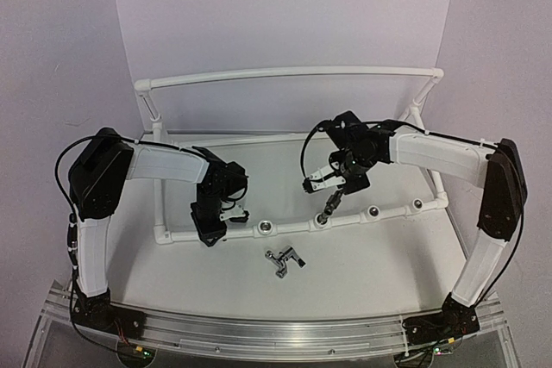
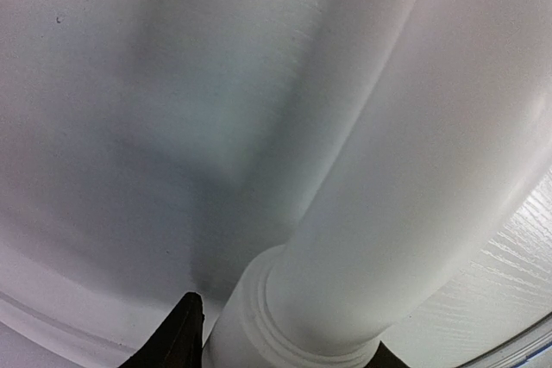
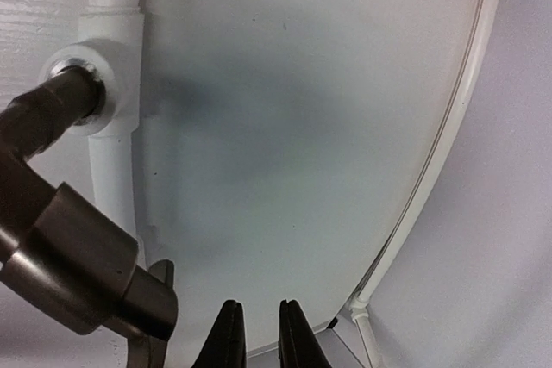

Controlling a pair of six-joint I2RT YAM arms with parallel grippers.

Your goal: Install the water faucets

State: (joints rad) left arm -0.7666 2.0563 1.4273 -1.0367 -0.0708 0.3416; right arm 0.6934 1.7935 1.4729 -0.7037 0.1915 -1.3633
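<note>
One faucet (image 1: 330, 207) stands with its stem in a socket (image 1: 320, 221) of the pipe frame (image 1: 285, 77) at mid-table; in the right wrist view it sits left of the right gripper (image 3: 256, 333), whose fingers are nearly together and hold nothing. The second faucet (image 1: 285, 259) lies loose nearer the table's near edge. The left gripper (image 1: 210, 232) clamps the frame's front pipe (image 2: 414, 196), its fingertips mostly cut off.

- A white table (image 1: 362, 269) fills the middle and lower frame.
- A white curved backdrop sheet (image 1: 285, 15) rises in the upper centre.
- Pale lilac walls (image 1: 52, 58) flank it left and right.
- An aluminium rail (image 1: 276, 329) runs along the bottom edge.
- Light is soft and even.
</note>
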